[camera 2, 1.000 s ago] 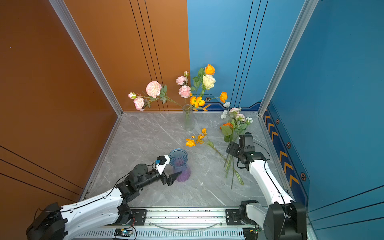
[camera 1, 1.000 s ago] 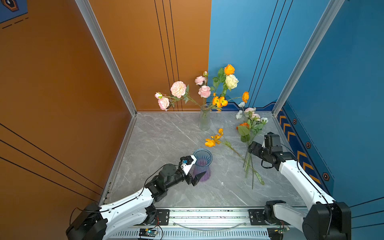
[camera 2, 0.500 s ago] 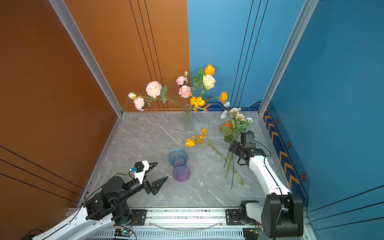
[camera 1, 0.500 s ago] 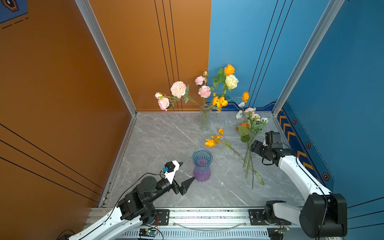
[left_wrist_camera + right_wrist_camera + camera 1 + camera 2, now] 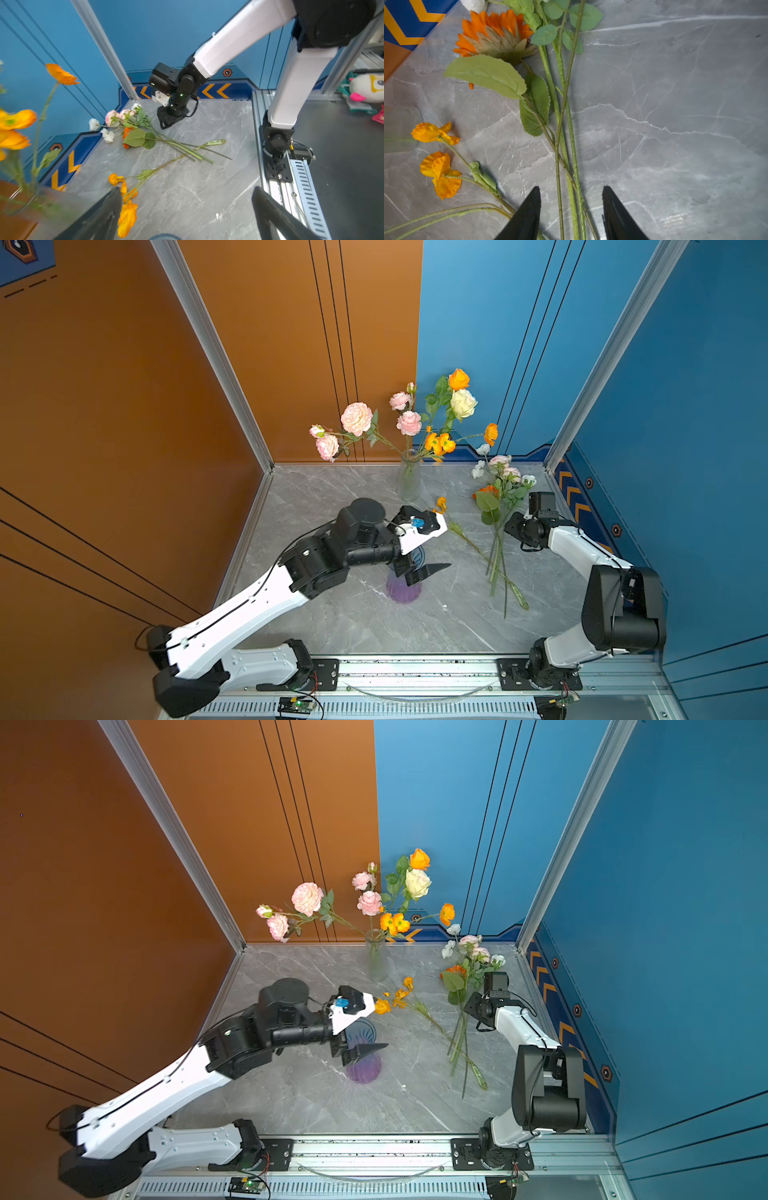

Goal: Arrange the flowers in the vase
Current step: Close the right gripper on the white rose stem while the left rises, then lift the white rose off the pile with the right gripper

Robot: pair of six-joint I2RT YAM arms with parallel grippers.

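Grey marble table [image 5: 332,614]. Tall bouquet [image 5: 409,423] in clear glass vase [image 5: 409,477], behind purple vase [image 5: 401,589]. Loose flowers [image 5: 487,502] flat on table, right of purple vase. L gripper [image 5: 448,546] over purple vase, jaws wide apart, empty. R gripper [image 5: 571,188] well right of it, jaws part apart astride flower stems [image 5: 572,145], no clamp yet.
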